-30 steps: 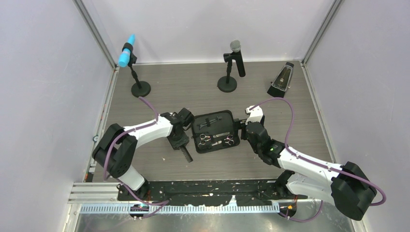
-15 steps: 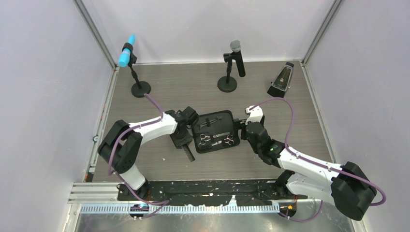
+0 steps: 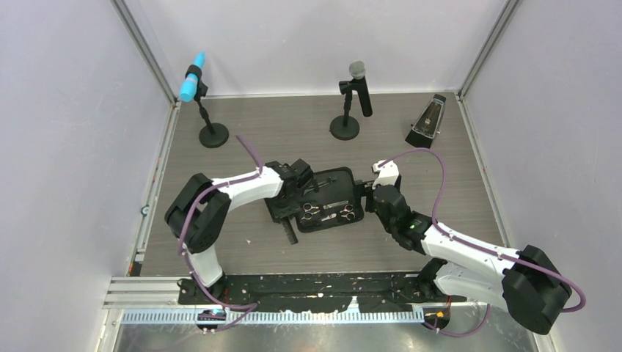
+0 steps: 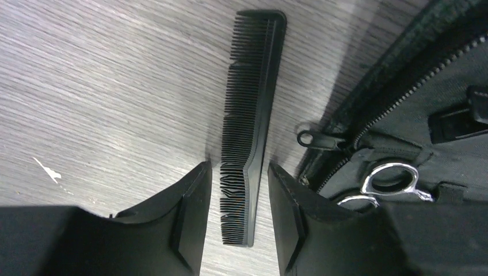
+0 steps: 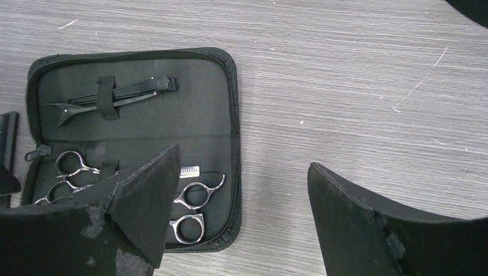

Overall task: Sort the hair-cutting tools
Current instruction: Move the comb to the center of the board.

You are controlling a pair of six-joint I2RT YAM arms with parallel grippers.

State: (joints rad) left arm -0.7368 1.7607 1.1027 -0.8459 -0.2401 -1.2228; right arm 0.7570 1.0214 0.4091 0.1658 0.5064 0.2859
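The flat black comb [image 4: 253, 115] lies on the table beside the left edge of the open black zip case [image 3: 339, 176]. My left gripper [image 4: 239, 218] is open and straddles the comb's near end, with a gap on each side. In the top view the comb [image 3: 290, 233] sticks out below the left gripper [image 3: 282, 209]. Two silver scissors [image 5: 72, 172] [image 5: 193, 210] and two thin black hair clips [image 5: 115, 95] under an elastic strap sit inside the case [image 5: 218, 115]. My right gripper [image 5: 241, 172] hangs wide open over the case's right edge, holding nothing.
A blue-headed microphone [image 3: 194, 77] on a round base stands at the back left. A grey-headed one [image 3: 357, 73] stands at the back middle, and a dark metronome [image 3: 429, 121] at the back right. The case's zip pull [image 4: 313, 138] lies close to the comb.
The left gripper has moved right, up to the case's left edge, and the comb has shifted right with it. Its jaws have widened a little. The right arm has not moved.
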